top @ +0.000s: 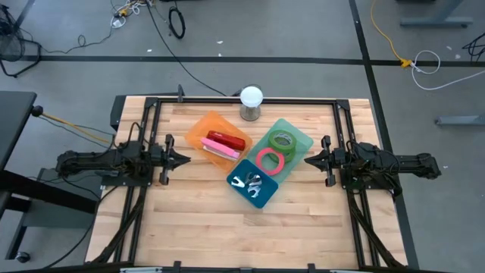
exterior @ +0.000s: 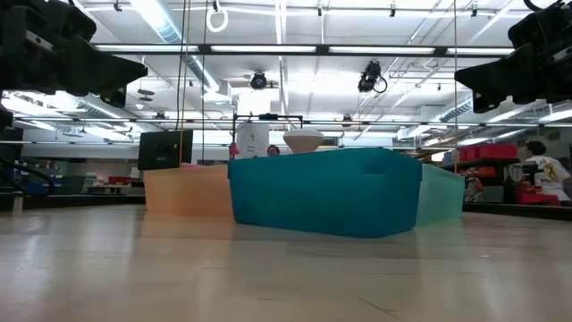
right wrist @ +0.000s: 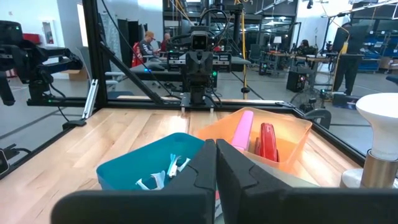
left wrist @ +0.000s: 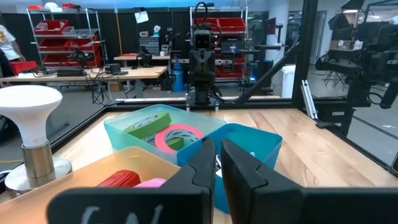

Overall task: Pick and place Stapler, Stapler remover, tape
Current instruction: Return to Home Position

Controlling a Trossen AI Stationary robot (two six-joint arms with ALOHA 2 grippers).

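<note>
The pink stapler (top: 220, 153) lay flat in the orange bin (top: 198, 129) beside a red stapler (top: 228, 141), just ahead of the left gripper (top: 184, 159). It looked a hard, glossy plastic bar, stiff and fairly weighty for its size, so I'd have taken it across its narrow sides near mid-length, where it shouldn't tip. The green tape (top: 283, 140) and a pink tape (top: 270, 161) lay flat in the green bin (top: 303, 140), just ahead of the right gripper (top: 309, 160). Both were light, rigid rings, best pinched through the hole and over one wall.

The staple remover (top: 248, 182) sat in the blue bin (top: 267, 199), between the two claws and a little off the line joining their tips. It showed pale rather than black from where I stood. It was small, light and probably springy, likely to skate on the smooth bin floor, so a hold across its hinged end seemed safest.

Both grippers hung above the table (top: 227, 235), fingers pressed together on nothing, facing each other across the bins. The bins themselves were thin, translucent plastic with rounded corners. Beyond the bins from both claws stood a white mushroom-shaped lamp (top: 251, 102) on a metal base. The tabletop was pale, smooth wooden planking with a black frame around it.
</note>
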